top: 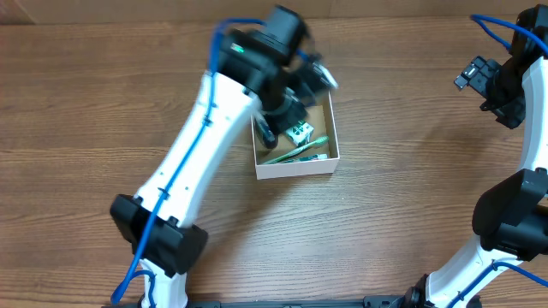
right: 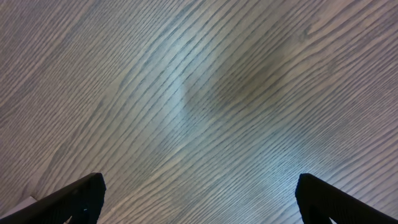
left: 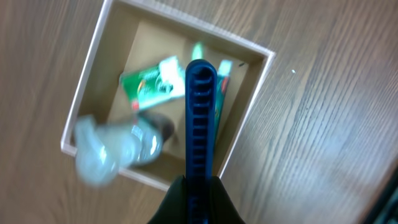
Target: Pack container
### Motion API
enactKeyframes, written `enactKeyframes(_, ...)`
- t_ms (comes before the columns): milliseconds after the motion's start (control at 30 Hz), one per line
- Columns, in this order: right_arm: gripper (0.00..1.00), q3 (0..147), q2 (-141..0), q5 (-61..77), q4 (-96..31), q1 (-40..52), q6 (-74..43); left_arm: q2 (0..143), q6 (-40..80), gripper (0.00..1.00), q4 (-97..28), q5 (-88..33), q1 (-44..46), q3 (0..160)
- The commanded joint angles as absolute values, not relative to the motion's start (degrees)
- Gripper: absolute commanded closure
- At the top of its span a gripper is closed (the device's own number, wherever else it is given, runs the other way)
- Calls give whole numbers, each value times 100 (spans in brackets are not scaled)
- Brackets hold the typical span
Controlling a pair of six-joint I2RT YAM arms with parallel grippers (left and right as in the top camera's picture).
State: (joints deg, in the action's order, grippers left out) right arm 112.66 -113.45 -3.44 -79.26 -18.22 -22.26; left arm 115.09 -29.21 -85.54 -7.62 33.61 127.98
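The container (top: pixel 295 167) is a shallow white box with a brown inside, at the table's middle. It holds a green-and-white toothpaste tube (top: pixel 300 133) and a green toothbrush (top: pixel 295 152). My left gripper (top: pixel 287 111) hovers over it, shut on a blue ridged razor handle that points out above the box. In the left wrist view the container's rim (left: pixel 82 86) frames the tube (left: pixel 152 84), the toothbrush (left: pixel 222 81) and a blurred clear bottle (left: pixel 109 146) at the near-left rim. My right gripper (right: pixel 199 199) is open and empty over bare wood, far right (top: pixel 484 81).
The wooden table (top: pixel 411 188) surrounds the box. The left arm (top: pixel 188 180) slants from the front left across to the box. The right arm's base (top: pixel 514 214) stands at the right edge.
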Motion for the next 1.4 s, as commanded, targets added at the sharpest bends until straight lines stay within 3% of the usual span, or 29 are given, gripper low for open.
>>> enactKeyframes(0,0,11284,-11312,-445,-7915,-1802,-2257,11566,-3791,82,-8311,-62,3732,12792)
enactKeyframes(67,0,11281,-11312,-445,-7915,-1802,-2257,11701,-3865,80,-8246,-60,3712,12663)
enactKeyframes(167,0,11281,-11312,-445,-7915,-1802,-2257,12057,-3824,86,-8232,62,3398,12475)
enactKeyframes(200,0,11281,-11312,-445,-7915,-1802,-2257,12186,-3806,82,-8224,51,3286,12475)
enactKeyframes(400,0,11284,-11312,-445,-7915,-1802,-2257,11861,-2908,0,-8359,-150,3175,12816)
enactKeyframes(533,0,11284,-11312,-445,-7915,-1802,-2257,10842,-2836,0,-8484,-148,3653,12895)
enactKeyframes(633,0,11284,-11312,-445,-7915,-1802,-2259,10066,-1564,0,-8554,117,3903,12895)
enactKeyframes(733,0,11281,-11312,-445,-7913,-1802,-2257,9367,-176,0,-8652,1313,3813,12895)
enactKeyframes(867,0,11281,-11312,-445,-7913,-1802,-2257,8519,-62,0,-8941,1354,3787,12895)
enactKeyframes(933,0,11284,-11312,-445,-7913,-1802,-2257,8248,10,0,-9679,1129,3785,12835)
enactKeyframes(1100,0,11281,-11312,-445,-7915,-1802,-2259,7279,534,0,-9679,1201,3627,12713)
enactKeyframes(1300,0,11281,-11312,-445,-7915,-1802,-2259,5288,552,0,-9677,1647,3551,10801)
enactKeyframes(1367,0,11284,-11312,-445,-7915,-1802,-2259,4604,792,0,-9400,1649,3009,9966)
